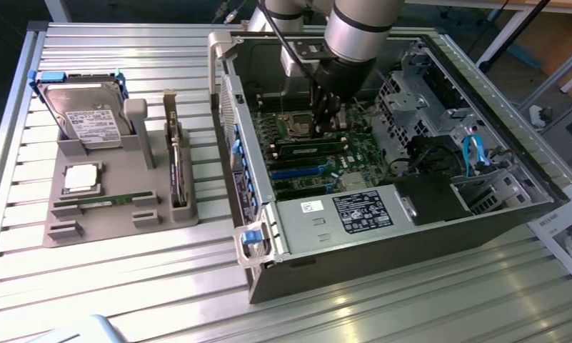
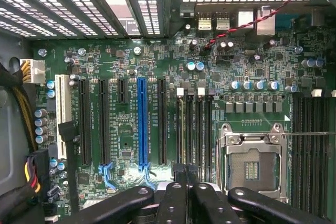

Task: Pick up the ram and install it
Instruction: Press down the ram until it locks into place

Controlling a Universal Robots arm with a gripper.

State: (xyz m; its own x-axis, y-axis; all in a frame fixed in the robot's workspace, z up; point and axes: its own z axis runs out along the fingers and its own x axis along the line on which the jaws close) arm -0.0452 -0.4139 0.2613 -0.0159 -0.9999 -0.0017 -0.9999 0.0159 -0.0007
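Holder (image 1: 95, 229): 1 gray tray on the slatted table (image 1: 123, 293), at the exterior view's left.
Hard drive (image 1: 86, 118): stands tilted in the holder's rear bay, white label facing up.
Processor (image 1: 82, 177): 1 square silver chip, flat in the holder's middle pocket.
Ram (image 1: 105, 202): 1 slim green strip, lying in the holder's front slot, just in front of the processor and well apart from the gripper.
Computer case (image 1: 381, 214): side open, at the exterior view's right of the holder.
Gripper (image 1: 322, 128) (image 2: 185, 174): inside the case, low over the board's black slots, beside the empty processor socket (image 2: 252, 166).
Fingers (image 2: 173, 203): closed together. Nothing sits between them.
Blue slot (image 2: 142, 121): 1, empty.
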